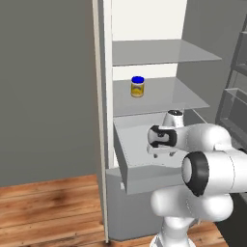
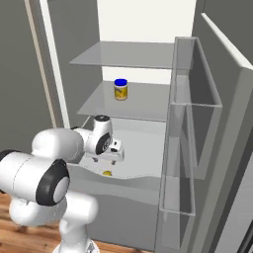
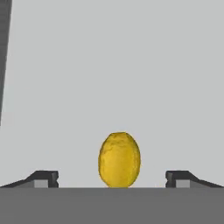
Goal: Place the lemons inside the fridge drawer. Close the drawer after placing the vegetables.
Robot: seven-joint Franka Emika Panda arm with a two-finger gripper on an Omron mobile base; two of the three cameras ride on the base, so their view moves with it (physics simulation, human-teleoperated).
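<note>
1. The fridge (image 1: 144, 29) is standing open, its door (image 2: 217, 123) swung toward 3 o'clock.
2. The fridge drawer (image 1: 132, 166) is sitting pulled out under the shelves.
3. The gripper (image 3: 112, 178) is hanging over the drawer, jaws spread wide, gripping nothing.
4. A blue-lidded jar (image 1: 137, 87) is standing at 12 o'clock.
5. A lemon (image 3: 119, 159) is lying on the drawer floor below the fingertips (image 3: 43, 178), touching neither.

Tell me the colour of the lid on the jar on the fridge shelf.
Blue, on the yellow jar; the left base view shows it best.
</note>
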